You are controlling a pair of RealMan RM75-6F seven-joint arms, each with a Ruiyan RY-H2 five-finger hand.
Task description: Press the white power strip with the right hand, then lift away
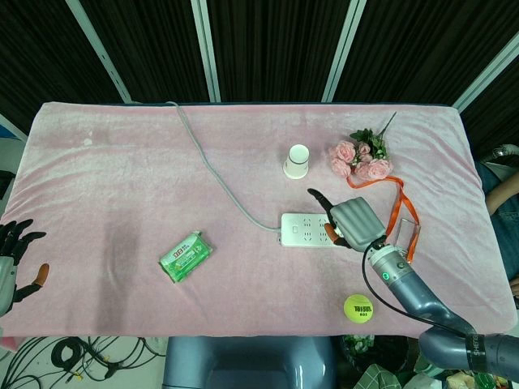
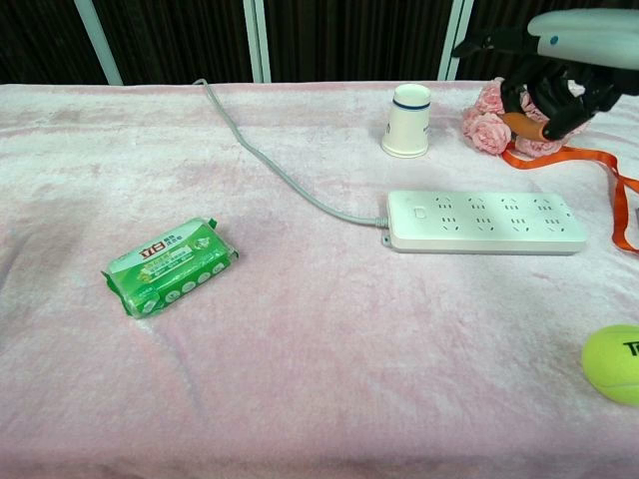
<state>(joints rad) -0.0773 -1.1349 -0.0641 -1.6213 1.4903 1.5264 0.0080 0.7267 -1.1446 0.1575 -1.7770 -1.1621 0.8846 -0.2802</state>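
Observation:
The white power strip [image 1: 306, 230] [image 2: 486, 222] lies flat on the pink cloth at centre right, its grey cable [image 1: 212, 175] [image 2: 282, 173] running to the back edge, left of centre. My right hand [image 1: 349, 220] [image 2: 557, 62] hovers over the strip's right half, clear of it in the chest view. Most of its fingers are curled under the palm, and one dark finger [image 1: 316, 197] sticks out to the left. It holds nothing. My left hand [image 1: 12, 261] hangs off the table's left edge with fingers spread and nothing in them.
A paper cup [image 1: 298, 160] [image 2: 407, 120] and pink roses [image 1: 361, 160] [image 2: 487, 112] stand just behind the strip. An orange ribbon [image 1: 399, 212] [image 2: 599, 165] lies to its right. A tennis ball [image 1: 358, 307] [image 2: 614, 362] sits near the front edge, a green pack [image 1: 185, 255] [image 2: 170, 264] at the left.

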